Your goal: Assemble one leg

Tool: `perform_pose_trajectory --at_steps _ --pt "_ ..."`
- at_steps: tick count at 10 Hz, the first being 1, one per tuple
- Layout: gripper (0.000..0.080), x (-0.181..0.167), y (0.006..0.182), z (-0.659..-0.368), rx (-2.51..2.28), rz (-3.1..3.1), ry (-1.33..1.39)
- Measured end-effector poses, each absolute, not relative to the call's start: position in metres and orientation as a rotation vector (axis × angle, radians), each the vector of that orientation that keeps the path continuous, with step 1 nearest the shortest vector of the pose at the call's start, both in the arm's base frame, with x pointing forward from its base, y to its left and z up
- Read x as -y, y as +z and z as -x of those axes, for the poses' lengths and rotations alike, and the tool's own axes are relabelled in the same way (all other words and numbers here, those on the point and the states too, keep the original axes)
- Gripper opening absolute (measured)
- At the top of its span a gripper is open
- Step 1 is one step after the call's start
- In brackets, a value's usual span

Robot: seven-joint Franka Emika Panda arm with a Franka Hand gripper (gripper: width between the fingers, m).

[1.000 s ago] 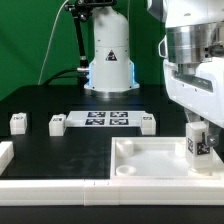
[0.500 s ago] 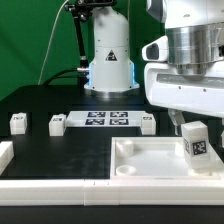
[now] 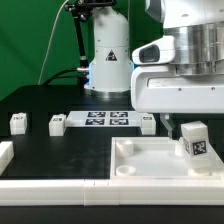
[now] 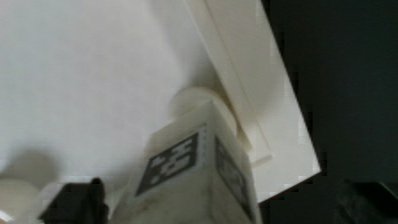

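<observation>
One leg (image 3: 193, 142), a small white block with a marker tag, stands upright in the corner socket of the large white tray-like piece (image 3: 140, 165) at the exterior view's right. My gripper (image 3: 180, 120) hangs just above it, shifted slightly to the exterior view's left, and is open. In the wrist view the leg (image 4: 187, 165) stands free between my spread fingers (image 4: 71, 203), on the white tray (image 4: 89, 70). Three more legs stand on the black table: two at the left (image 3: 18, 122) (image 3: 57, 123) and one (image 3: 148, 122) beside the marker board.
The marker board (image 3: 108, 119) lies at the table's middle back. The arm's white base (image 3: 108, 55) stands behind it. A white rail (image 3: 50, 185) runs along the front edge, with a raised end (image 3: 5, 153) at the left.
My gripper has let go of the leg, lifted off it and moved toward the exterior view's left. The leg stays upright in the tray corner.
</observation>
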State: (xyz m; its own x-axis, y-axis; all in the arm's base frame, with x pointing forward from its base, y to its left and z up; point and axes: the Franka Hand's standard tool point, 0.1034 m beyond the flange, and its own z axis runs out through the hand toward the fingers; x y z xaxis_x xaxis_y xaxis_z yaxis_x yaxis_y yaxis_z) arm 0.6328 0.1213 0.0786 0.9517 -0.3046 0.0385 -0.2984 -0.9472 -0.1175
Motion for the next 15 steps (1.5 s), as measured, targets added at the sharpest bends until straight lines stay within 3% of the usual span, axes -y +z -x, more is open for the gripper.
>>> perform_pose_trajectory --at_steps 3,5,7,8,9,11,15 --pt "0.0649 -0.1184 0.0783 -0.6331 0.028 3.048 -0.111" --pt "0.0649 -0.1184 0.0777 -0.6328 0.064 3.048 -0.112" --pt "0.0398 -0.1183 0.0775 -0.6327 0.064 3.048 -0.111" --pt "0.0398 -0.1183 0.0775 -0.6327 0.064 3.048 -0.111" --pt "0.0288 -0.1183 0.0775 -0.6327 0.063 3.048 -0.111" --pt "0.0288 -0.1187 0.0774 -0.6326 0.023 3.048 -0.109" --pt "0.0288 -0.1191 0.0766 -0.6324 -0.796 2.944 -0.078"
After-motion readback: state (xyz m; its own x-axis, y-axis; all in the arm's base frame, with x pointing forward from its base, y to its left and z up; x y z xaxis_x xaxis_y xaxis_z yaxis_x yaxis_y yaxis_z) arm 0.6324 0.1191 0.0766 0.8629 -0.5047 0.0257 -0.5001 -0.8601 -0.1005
